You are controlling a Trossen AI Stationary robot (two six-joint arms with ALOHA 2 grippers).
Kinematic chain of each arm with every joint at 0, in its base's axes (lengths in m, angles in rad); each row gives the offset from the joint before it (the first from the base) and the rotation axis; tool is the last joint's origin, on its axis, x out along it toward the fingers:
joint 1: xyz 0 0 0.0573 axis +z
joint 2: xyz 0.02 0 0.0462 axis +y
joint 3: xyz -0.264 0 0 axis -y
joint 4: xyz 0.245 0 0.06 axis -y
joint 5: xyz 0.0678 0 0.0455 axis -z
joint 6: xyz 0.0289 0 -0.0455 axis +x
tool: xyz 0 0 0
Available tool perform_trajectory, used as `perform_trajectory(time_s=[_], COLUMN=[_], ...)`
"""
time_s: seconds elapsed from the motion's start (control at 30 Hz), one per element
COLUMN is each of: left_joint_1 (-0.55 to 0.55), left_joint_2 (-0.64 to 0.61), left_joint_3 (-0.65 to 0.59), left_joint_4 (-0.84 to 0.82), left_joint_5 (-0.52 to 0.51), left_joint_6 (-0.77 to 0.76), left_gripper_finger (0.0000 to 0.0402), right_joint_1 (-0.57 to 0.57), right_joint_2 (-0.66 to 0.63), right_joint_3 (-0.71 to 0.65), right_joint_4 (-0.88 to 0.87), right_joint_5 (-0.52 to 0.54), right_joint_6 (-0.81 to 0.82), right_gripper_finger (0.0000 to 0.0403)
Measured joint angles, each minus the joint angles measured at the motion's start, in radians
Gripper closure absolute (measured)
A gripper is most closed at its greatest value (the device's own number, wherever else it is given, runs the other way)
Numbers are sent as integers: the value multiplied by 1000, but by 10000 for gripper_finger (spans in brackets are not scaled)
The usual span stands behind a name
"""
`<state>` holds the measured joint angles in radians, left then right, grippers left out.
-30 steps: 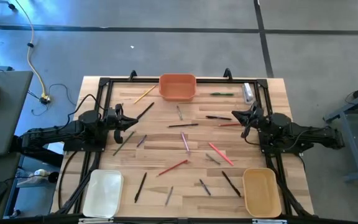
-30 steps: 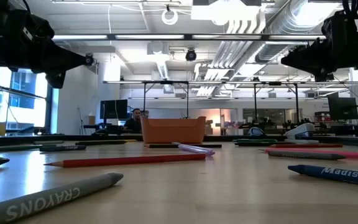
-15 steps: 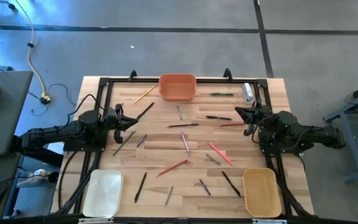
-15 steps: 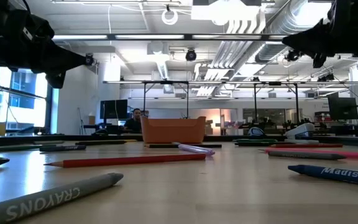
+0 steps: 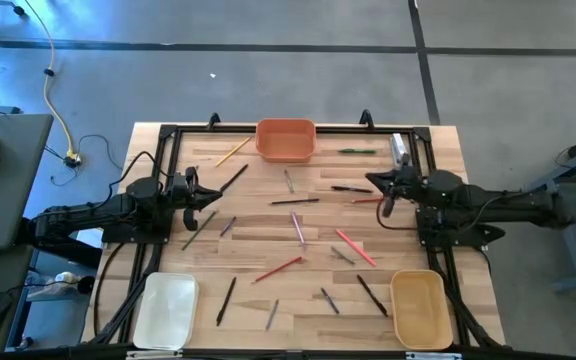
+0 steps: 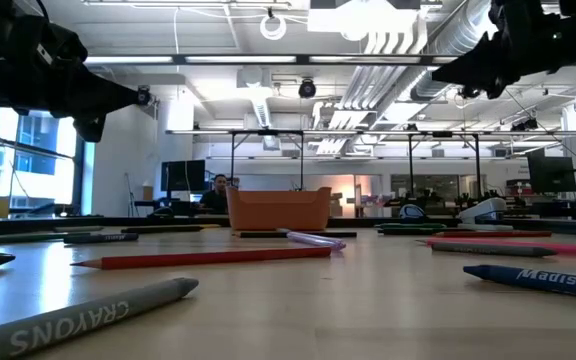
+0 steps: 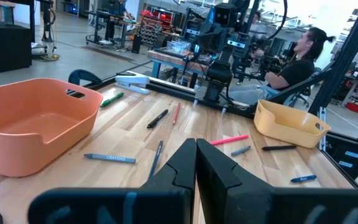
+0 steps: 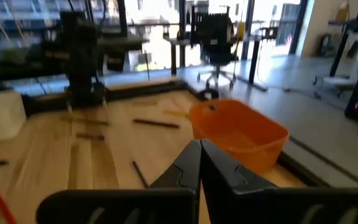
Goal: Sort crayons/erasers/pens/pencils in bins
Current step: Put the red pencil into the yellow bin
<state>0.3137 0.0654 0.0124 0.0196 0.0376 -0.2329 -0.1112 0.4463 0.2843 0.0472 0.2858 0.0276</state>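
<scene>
Several crayons, pens and pencils lie flat and scattered across the wooden table, among them a red pencil [image 5: 278, 269], a pink stick [image 5: 354, 246], a green pen [image 5: 357, 151] and a grey crayon [image 6: 88, 315]. The orange bin [image 5: 286, 140] stands at the far edge, the white bin [image 5: 166, 310] at the near left, and the tan-yellow bin [image 5: 418, 308] at the near right. My left gripper [image 5: 200, 190] hovers shut over the left side. My right gripper [image 5: 378, 185] hovers shut above a black pen [image 5: 351, 188] and a red pen [image 5: 368, 200], holding nothing.
A silver-and-white stapler-like object lies near the far right corner. A black frame [image 5: 168, 132] runs along the table's edges. A person [image 7: 294, 59] sits beyond the table's right side. Bare wood shows between the sticks in the middle of the table.
My right gripper has swung toward the table's left and far edge and has risen, its arm turning to lie more squarely across the right side. It has stayed shut. The left arm and all the sticks have kept still.
</scene>
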Motion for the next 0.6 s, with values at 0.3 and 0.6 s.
perform_trajectory(time_s=[0.3, 0.6], left_joint_1=[0, 0], left_joint_2=[0, 0], left_joint_3=[0, 0], left_joint_4=[0, 0], left_joint_5=[0, 0], left_joint_6=[0, 0], left_gripper_finger=[401, 401], right_joint_1=[0, 0], right_joint_2=[164, 347], right_joint_3=[223, 372], right_joint_4=[-329, -552], right_joint_5=[-9, -9], right_joint_6=[106, 133], right_gripper_finger=[403, 403])
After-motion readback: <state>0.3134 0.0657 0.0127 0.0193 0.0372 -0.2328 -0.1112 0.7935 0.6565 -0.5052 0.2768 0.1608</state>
